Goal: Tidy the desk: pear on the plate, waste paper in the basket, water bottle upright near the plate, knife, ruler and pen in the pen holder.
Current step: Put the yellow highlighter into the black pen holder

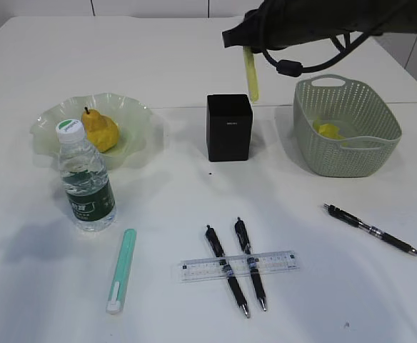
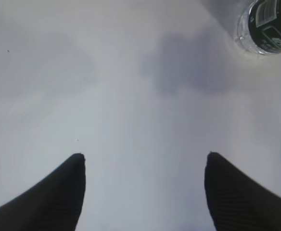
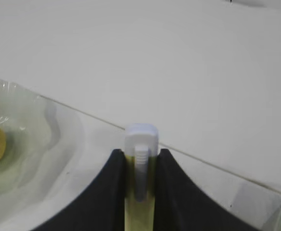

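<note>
- A broad white desk point(image 1: 194, 64) fills the scene, with a seam running across it behind the pen holder point(image 1: 229, 127).
- The right gripper point(image 3: 140, 159) hangs above and just behind the pen holder, its fingers clamped on a yellow-green utility knife point(image 1: 250, 74) that dangles upright below it.
- The knife's lower tip sits near the holder's back right rim, not yet inside; the basket point(image 1: 345, 128), with yellow waste paper point(image 1: 329, 130) in it, stands to the gripper's right.
- The left gripper point(image 2: 143, 163) hovers over bare desk with its jaws spread wide and empty; the water bottle point(image 1: 86, 179) stands upright ahead to its right.
- The pear point(image 1: 100, 129) already lies on the plate point(image 1: 137, 114).
- Risk: releasing from here may land the knife on the rim, tipping it out behind the holder.
</note>
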### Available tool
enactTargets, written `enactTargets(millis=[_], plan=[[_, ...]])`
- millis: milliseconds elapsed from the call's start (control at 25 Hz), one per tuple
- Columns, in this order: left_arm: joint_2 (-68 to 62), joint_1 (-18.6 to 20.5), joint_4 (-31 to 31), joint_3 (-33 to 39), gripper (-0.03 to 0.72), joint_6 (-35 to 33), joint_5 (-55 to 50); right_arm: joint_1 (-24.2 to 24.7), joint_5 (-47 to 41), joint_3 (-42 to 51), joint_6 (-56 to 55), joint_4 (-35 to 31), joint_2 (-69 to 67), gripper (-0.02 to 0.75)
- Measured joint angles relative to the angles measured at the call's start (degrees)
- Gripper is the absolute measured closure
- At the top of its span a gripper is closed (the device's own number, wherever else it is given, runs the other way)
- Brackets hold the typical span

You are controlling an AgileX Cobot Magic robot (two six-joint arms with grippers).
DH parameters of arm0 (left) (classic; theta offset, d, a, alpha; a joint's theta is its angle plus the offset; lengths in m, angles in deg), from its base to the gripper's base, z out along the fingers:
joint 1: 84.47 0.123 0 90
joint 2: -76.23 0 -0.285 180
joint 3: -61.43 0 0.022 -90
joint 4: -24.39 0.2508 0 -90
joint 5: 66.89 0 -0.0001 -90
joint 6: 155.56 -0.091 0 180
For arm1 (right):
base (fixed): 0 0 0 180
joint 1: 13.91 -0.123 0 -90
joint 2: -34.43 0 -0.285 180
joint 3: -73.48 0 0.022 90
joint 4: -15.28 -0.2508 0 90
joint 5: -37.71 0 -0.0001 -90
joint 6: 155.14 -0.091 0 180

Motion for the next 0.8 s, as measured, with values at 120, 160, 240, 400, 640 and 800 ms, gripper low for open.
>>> enactTargets(millis=[120, 160, 240, 400, 640, 800], plan=[[0.0, 0.0, 0.0, 0.0, 0.145, 0.0, 0.7, 0.0, 3.4, -1.7, 0.0, -0.3, -2.0, 0.611], [0.0, 0.0, 0.0, 0.0, 0.145, 0.0, 0.9, -0.1, 4.7, -2.1, 0.2, -0.4, -2.7, 0.611], [0.0, 0.0, 0.0, 0.0, 0.145, 0.0, 1.2, -0.2, 7.0, -2.9, 0.1, -0.9, -3.7, 0.611], [0.0, 0.0, 0.0, 0.0, 0.145, 0.0, 1.7, -1.1, 9.5, -5.0, 0.1, -1.3, -6.2, 0.611], [0.0, 0.0, 0.0, 0.0, 0.148, 0.0, 2.1, -2.0, 12.4, -5.6, 0.1, -1.6, -9.6, 0.611], [0.0, 0.0, 0.0, 0.0, 0.151, 0.0, 2.1, -2.1, 13.8, -5.8, 0.0, -1.8, -11.9, 0.611]])
